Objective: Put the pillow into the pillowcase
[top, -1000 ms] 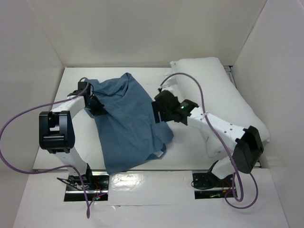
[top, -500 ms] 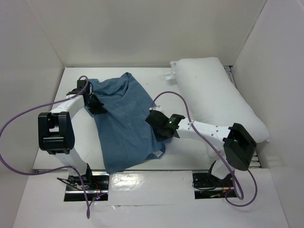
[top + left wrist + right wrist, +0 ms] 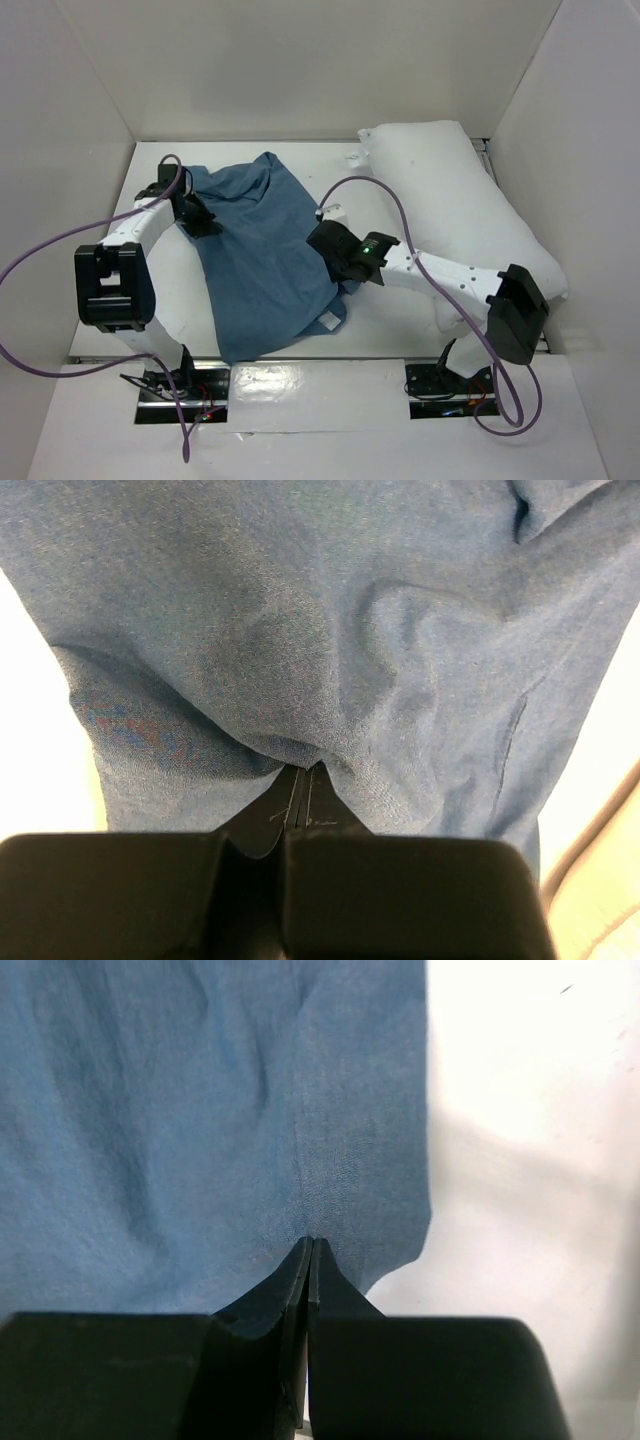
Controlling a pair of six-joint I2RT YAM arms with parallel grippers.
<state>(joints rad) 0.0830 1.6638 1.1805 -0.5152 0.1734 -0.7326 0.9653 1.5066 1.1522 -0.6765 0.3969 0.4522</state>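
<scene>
The blue pillowcase [image 3: 265, 250] lies wrinkled on the white table, left of centre. The plump white pillow [image 3: 465, 205] lies at the back right, apart from the cloth. My left gripper [image 3: 203, 224] is at the pillowcase's upper left edge. In the left wrist view its jaws [image 3: 303, 770] are shut on a bunched fold of the pillowcase [image 3: 350, 630]. My right gripper [image 3: 331, 263] is at the cloth's right edge, and in the right wrist view it [image 3: 308, 1243] is shut on the pillowcase [image 3: 200, 1110] near its border.
White walls enclose the table [image 3: 390, 320] on the left, back and right. Purple cables [image 3: 400, 200] loop over both arms. The arm bases [image 3: 440, 385] stand on black mounts at the near edge. Bare table [image 3: 530, 1160] shows right of the cloth.
My right gripper came down and left onto the pillowcase's right edge and closed on it. The cloth's lower right corner shifted slightly. The left arm drew back a little, still gripping.
</scene>
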